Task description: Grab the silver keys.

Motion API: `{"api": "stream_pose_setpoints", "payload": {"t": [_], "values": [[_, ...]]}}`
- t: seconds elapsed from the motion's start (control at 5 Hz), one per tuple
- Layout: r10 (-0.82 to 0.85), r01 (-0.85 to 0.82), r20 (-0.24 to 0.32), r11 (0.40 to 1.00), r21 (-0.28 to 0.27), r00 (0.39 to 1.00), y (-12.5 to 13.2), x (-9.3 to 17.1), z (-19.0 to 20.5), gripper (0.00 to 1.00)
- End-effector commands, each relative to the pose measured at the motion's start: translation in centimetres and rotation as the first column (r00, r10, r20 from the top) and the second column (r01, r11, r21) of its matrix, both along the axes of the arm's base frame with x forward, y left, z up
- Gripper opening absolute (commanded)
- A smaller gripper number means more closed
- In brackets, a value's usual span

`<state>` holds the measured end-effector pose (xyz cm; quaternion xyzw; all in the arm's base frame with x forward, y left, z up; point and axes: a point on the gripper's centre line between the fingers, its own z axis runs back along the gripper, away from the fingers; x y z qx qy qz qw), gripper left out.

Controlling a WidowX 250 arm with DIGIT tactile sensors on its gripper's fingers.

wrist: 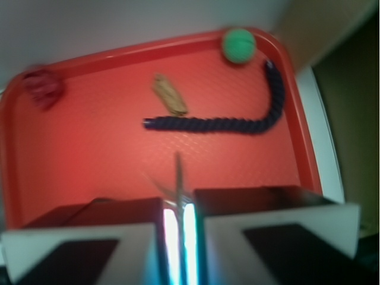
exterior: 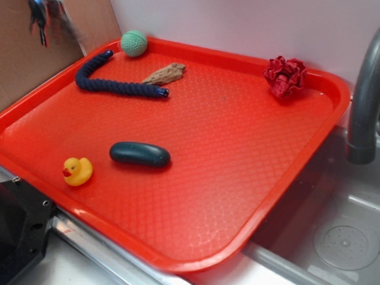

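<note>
Gripper [wrist: 177,222] is clamped on the silver keys [wrist: 177,178]; I see them hanging above the red tray [exterior: 246,204].

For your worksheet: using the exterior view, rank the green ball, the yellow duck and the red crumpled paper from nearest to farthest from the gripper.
Gripper, top left, above the tray's far corner.
1. Green ball, far edge.
2. Yellow duck, near-left.
3. Red crumpled paper, far right.
</note>
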<state>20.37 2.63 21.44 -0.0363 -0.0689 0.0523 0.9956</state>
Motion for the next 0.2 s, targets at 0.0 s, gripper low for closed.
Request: {"api": "stream_pose_setpoints", "payload": {"t": [0.0], "values": [[-0.064, 0.064, 0.004, 0.997, 0.044, 0.998, -0.31, -0.48, 1.11, 0.0]]}}
